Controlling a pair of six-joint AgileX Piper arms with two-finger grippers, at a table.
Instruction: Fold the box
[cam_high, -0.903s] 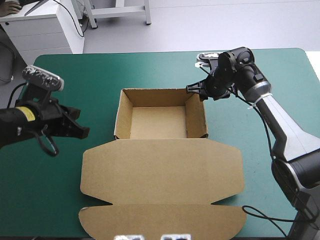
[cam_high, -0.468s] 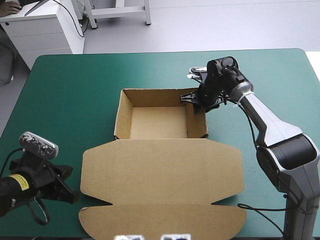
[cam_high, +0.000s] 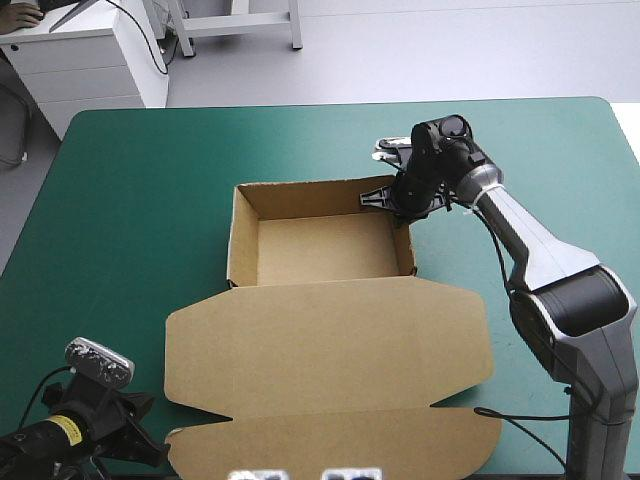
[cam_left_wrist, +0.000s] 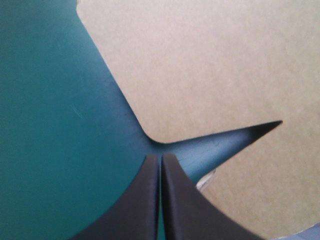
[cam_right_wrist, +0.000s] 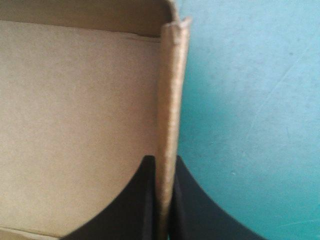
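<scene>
2 grippers, well apart: the right gripper (cam_high: 394, 200) is clamped on the far right wall of the brown box (cam_high: 330, 345), its tray mid-frame. The left gripper (cam_left_wrist: 161, 156), fingers together and empty, sits lower left, nearer the flat lid.

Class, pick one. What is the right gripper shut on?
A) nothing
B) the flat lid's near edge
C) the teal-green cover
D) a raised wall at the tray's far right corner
D: the right gripper pinches an upright wall of the box, with teal-green cover outside it.
</scene>
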